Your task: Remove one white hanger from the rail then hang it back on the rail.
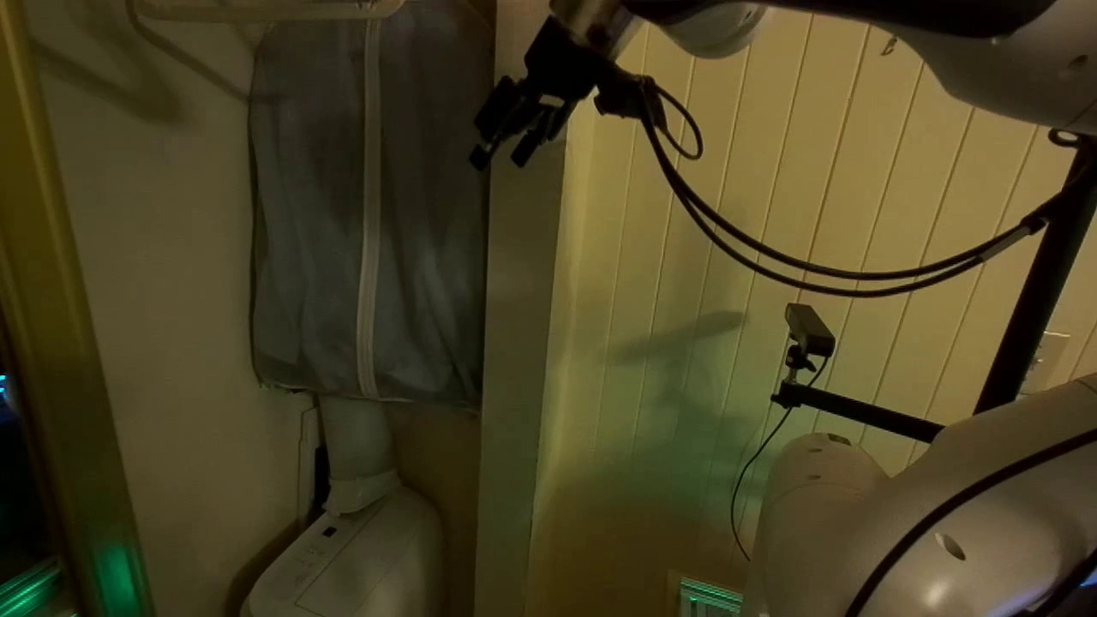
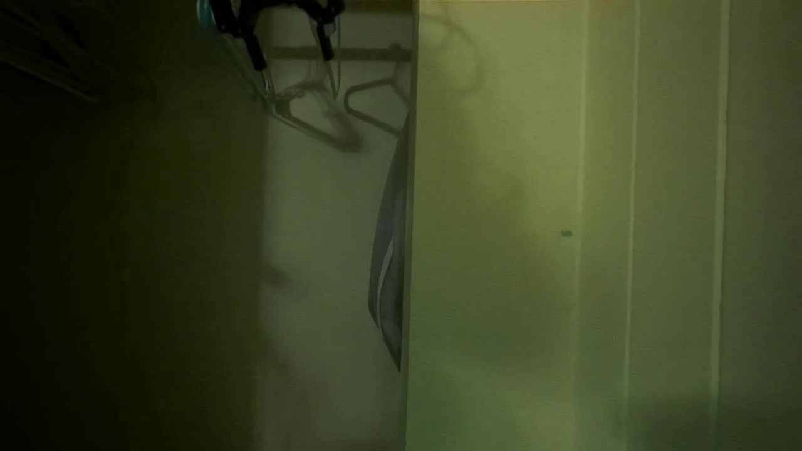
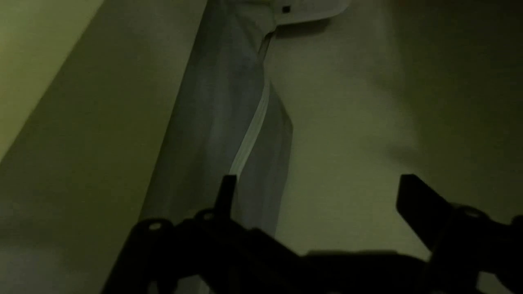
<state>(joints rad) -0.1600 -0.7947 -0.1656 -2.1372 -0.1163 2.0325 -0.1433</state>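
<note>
Our gripper [image 3: 319, 178] is spread wide right now. In an exterior view we've got a white hanger [image 1: 257, 12] at the top edge, lower bar running in front of the grey zippered garment bag [image 1: 317, 206], but its hook's out of frame.

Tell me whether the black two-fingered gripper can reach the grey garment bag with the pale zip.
Probably yes: the gripper stands open, and the wrist view shows nothing between it and the garment bag.
</note>
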